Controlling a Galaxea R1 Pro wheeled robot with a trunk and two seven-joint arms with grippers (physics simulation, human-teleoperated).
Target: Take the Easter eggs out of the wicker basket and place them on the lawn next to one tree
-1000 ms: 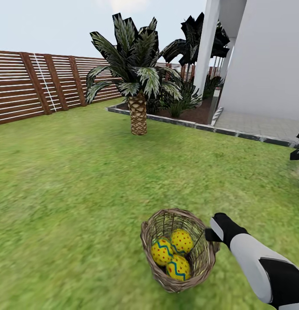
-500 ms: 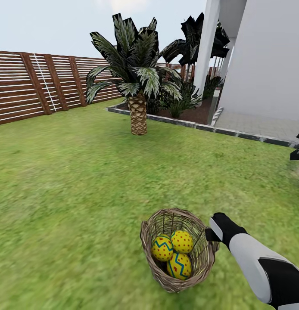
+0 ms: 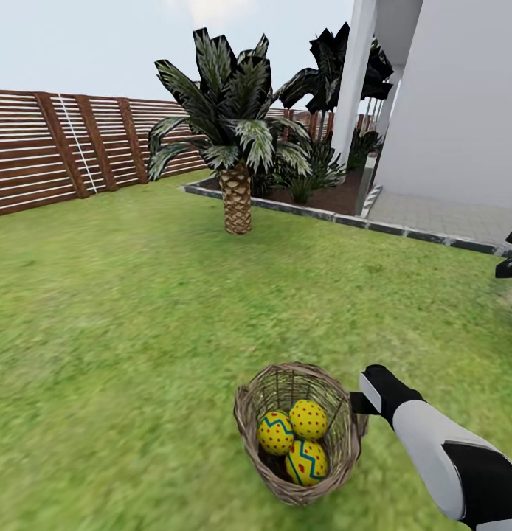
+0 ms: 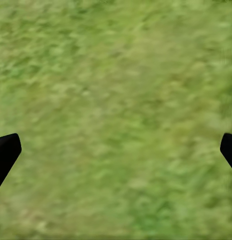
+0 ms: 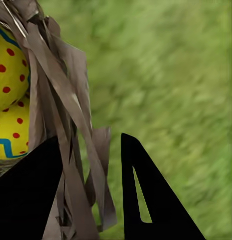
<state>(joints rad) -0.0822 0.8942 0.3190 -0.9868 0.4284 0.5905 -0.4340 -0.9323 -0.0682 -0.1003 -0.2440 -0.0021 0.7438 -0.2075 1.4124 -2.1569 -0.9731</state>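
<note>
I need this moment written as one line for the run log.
right gripper: shut on wicker basket wall | three Easter eggs: inside basket | left gripper: open over lawn | palm: ahead

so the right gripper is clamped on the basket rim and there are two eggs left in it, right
Not quite: the wicker basket holds three Easter eggs, not two, as the head view shows. The rest stands: in the right wrist view the right gripper has the basket's rim between its fingers.
</note>
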